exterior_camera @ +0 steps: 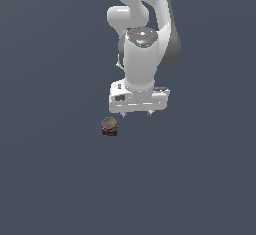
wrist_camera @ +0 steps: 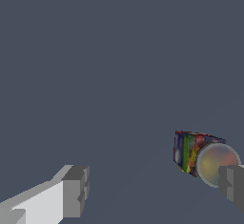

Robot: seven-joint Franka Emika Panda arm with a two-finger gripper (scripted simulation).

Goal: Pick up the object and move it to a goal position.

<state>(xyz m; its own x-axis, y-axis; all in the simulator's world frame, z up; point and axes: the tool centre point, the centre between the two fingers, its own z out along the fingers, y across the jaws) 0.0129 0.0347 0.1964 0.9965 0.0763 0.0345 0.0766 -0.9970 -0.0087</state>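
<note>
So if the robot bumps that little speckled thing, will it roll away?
Probably not. The object looks like a stubby box with a round top, so tipped onto its side it would hardly roll. It seems stiff and likely light. The hand is open, and one finger sits well away from it.

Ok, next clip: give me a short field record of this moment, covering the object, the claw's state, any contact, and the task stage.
object: small dark box, greyish round top, red, blue and green sides
surface: plain dark grey floor
claw: open, fingers spread wide
contact: none visible; nothing held
relative position: object lies toward the exterior view's left of the claw, not between the fingers; one fingertip is near it in the wrist view
task stage: not yet grasped
</note>
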